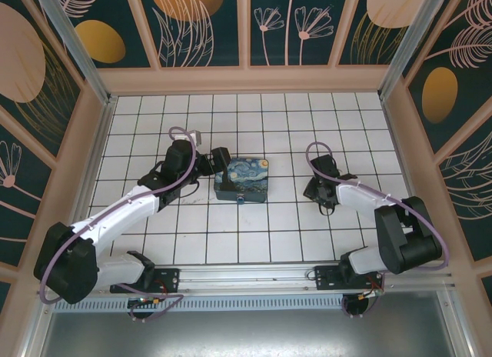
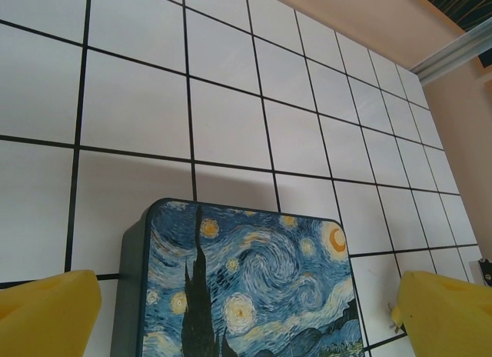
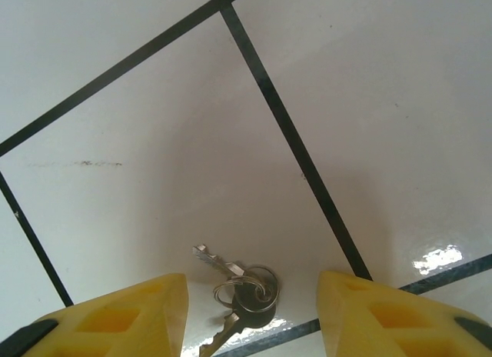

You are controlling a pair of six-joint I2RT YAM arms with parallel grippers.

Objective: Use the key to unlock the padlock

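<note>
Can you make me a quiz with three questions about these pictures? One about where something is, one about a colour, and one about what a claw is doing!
1. Where are the keys?
A) up on the wall
B) on a white tile, between the right claw fingers
C) inside the left claw

2. What colour are the claws' fingers?
A) yellow
B) red
C) green

3. How is the left claw?
A) shut on the keys
B) shut tight on nothing
C) wide open

Answers:
1 B: the keys lie flat on the tile in the gap between the right claw's fingers.
2 A: both wrist views show yellow fingers.
3 C: its fingers stand far apart, with the painted box seen between them.
</note>
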